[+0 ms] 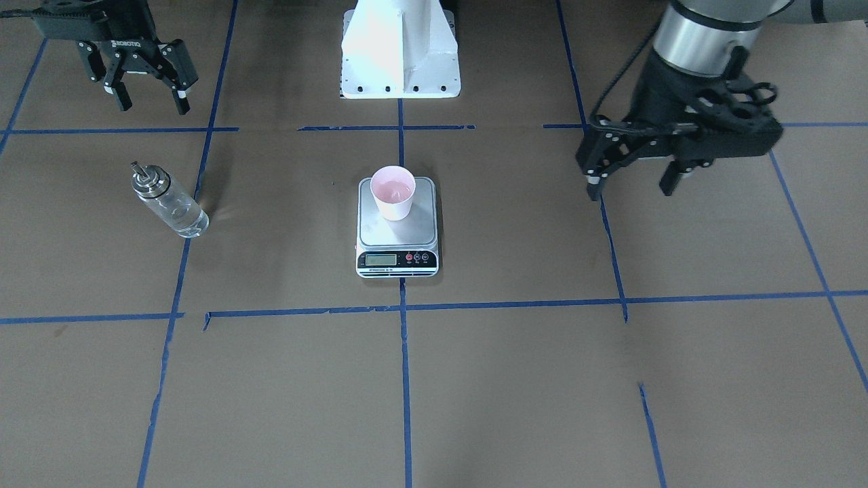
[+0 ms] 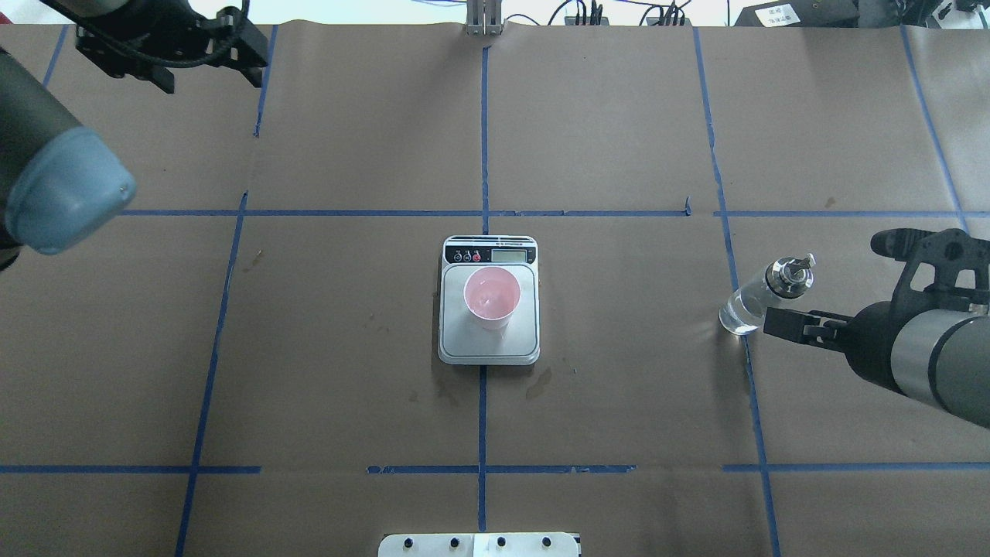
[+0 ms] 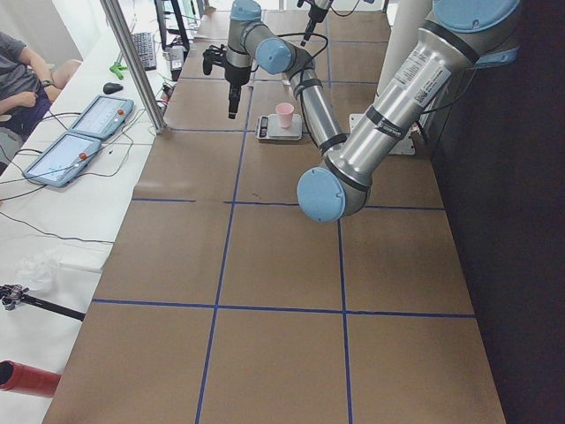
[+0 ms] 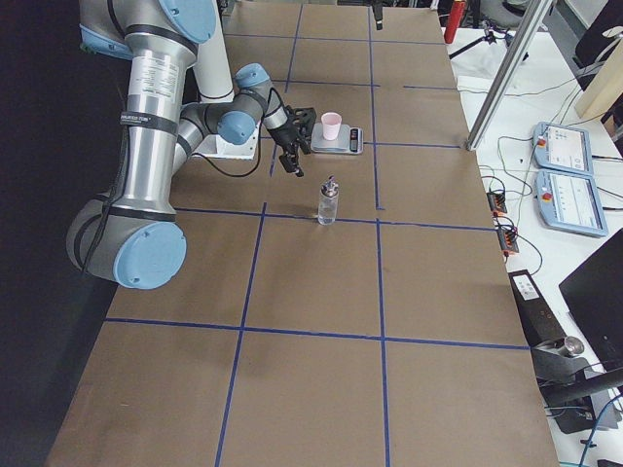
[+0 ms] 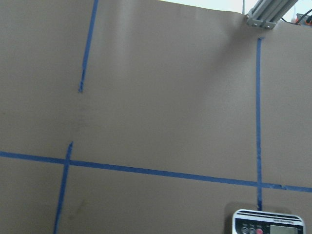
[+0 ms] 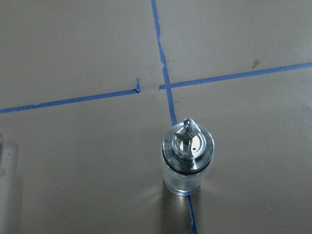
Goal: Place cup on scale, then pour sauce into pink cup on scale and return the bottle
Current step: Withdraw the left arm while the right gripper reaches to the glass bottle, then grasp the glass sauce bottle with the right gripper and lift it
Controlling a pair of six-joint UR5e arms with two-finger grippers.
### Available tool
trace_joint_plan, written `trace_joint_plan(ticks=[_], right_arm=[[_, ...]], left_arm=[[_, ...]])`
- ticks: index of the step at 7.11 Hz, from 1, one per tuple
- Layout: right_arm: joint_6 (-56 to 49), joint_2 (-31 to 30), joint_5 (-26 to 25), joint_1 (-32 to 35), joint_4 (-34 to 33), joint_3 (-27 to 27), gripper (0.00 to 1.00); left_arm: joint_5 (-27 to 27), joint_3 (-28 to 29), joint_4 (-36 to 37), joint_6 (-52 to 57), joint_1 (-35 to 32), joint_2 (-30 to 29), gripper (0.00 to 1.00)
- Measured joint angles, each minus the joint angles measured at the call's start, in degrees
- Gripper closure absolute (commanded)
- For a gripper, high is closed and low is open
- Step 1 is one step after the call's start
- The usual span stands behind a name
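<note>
The cup (image 1: 393,193) stands upright on the scale (image 1: 380,234) in the middle of the front-facing view, toward the back of the silver plate and clear of its edges, so that part looks settled. The bottle (image 1: 169,203) stands upright on the desk (image 1: 515,379) at the left of that view, well apart from the scale. The right arm (image 2: 928,356) hangs above and behind it with its jaws spread wide and holding nothing. I'd judge the bottle to be the business in hand. To do it well, the jaws should come down around the glass body below the metal cap, square to it. They should close gently so the bottle neither tips nor skids, with the spout kept turned toward the cup. The left arm (image 1: 705,41), at the upper right of that view, also has its jaws released and empty, well off from the scale, where it won't get in the way. I can't make out the sauce through the glass, nor say whether the faint sheen inside the cup is liquid. The scale's display is too small to read. The right wrist view shows the bottle from above at lower centre but none of the jaws. The left wrist view catches only the scale's button strip at its lower right edge.
</note>
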Motion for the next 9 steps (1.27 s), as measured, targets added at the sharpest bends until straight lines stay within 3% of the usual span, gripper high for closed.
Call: trace_joint_plan(ticks=[2, 4, 6, 9], right_arm=[[7.43, -2.39, -12.2, -6.67, 0.08, -2.03, 0.0], [14.1, -2.68, -22.43, -10.4, 0.0, -7.4, 0.0], [16.5, -1.18, -27.05, -12.26, -0.18, -11.69, 0.0], [16.81, 2.36, -29.48, -12.84, -0.51, -15.97, 0.0]], left_arm=[[0.0, 0.16, 0.25, 22.11, -6.74, 6.5, 0.0], [0.07, 2.41, -3.44, 40.09, -13.08, 12.87, 0.0], [0.07, 5.73, -10.76, 46.35, -16.69, 17.57, 0.0], [0.2, 7.26, -13.16, 47.32, -18.17, 18.74, 0.0]])
